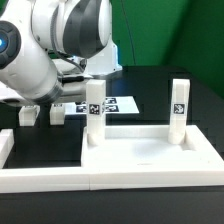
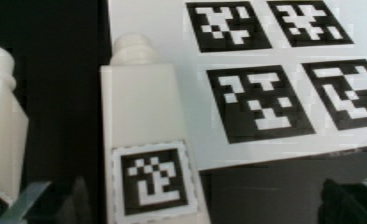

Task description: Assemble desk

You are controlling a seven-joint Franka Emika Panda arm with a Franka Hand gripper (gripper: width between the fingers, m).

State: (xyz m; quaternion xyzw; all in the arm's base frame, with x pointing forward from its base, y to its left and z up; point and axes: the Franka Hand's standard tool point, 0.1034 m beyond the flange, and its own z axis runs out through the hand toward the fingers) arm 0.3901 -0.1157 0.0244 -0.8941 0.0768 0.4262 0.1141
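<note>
Tabletop panel (image 1: 135, 147) of the desk is seen in the exterior view lying flat on the black worktop (image 1: 150, 85), at the near side and toward the exterior view's right. Two tagged legs are stood upright along its far edge, one leg (image 1: 95, 108) at the left end and another (image 1: 178, 108) toward the right end. Two loose legs (image 1: 57, 113) are set further to the exterior view's left, under the white arm (image 1: 50, 45). The marker board (image 1: 120, 103) is laid flat beyond the panel.

In the wrist view, a tagged leg (image 2: 148, 130) is seen just beside the marker board (image 2: 286, 80), with a second leg (image 2: 2, 110) alongside. The jaws are spread wide, one finger (image 2: 34, 203) on each side of the tagged leg, and nothing is gripped.
</note>
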